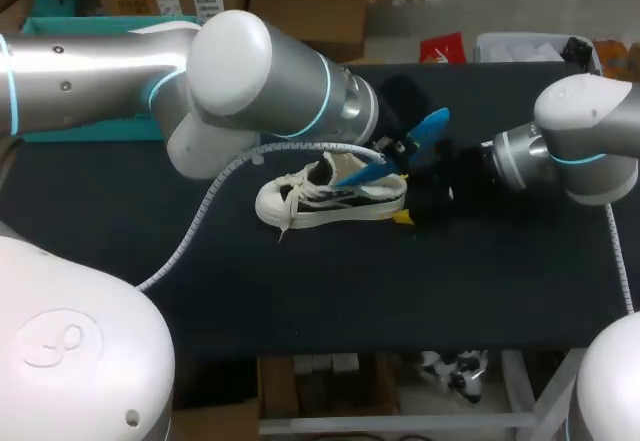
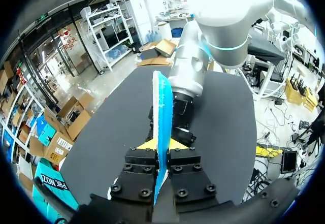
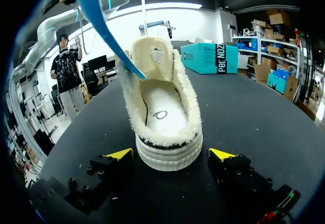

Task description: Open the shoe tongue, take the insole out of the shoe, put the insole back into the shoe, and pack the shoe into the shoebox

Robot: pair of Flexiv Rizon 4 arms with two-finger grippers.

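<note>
The shoe [image 1: 330, 199] lies near the middle of the dark worktop [image 1: 300, 291], resting on its sole. Its long axis runs across the worktop, with the toe toward the left arm's side and the heel toward the right arm's. The left hand [image 1: 392, 151] is above the heel end, clamped on the blue insole [image 1: 415, 133]. The insole slants down from the hand, and its lower end reaches the shoe's opening. From above, the right hand [image 1: 425, 206] is mostly a dark shape just behind the heel with one yellow tip showing, so its spread is hard to judge there. The right wrist view settles it: the fingers stand wide, one on each side of the fleecy heel, close to it, and I cannot see either one touching. That view also looks straight down the shoe from heel to toe into the pale lined interior. It shows the teal shoebox [image 3: 208, 57] on the worktop beyond the toe, well apart from the shoe. The left wrist view shows what neither of the others does: the insole seen edge-on, pinched between the two fingers, with the right arm straight ahead of it.
</note>
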